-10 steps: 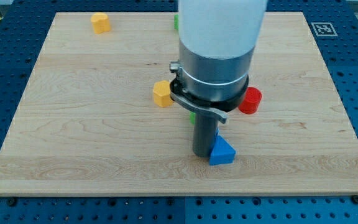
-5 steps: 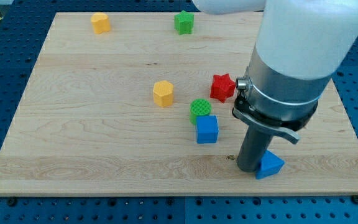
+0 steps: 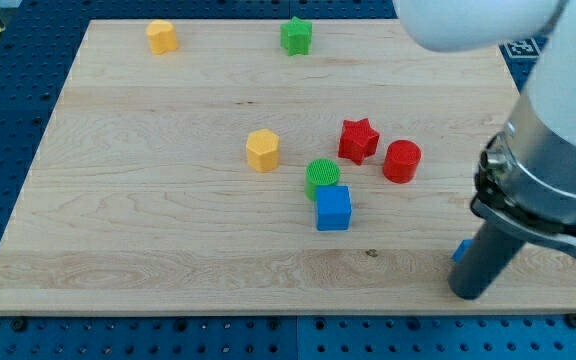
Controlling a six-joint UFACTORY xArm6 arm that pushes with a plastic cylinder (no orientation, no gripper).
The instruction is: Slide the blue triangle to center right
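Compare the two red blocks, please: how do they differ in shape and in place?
The red star has points around its edge; the red cylinder is round. The red star lies nearer the view's top and left; the red cylinder lies closer to my tip. Both are red, stand apart and are untouched by my tip.

White upper casing, silver collar w/ black clamp, dark rod, my tip (image 3: pixel 469 295).
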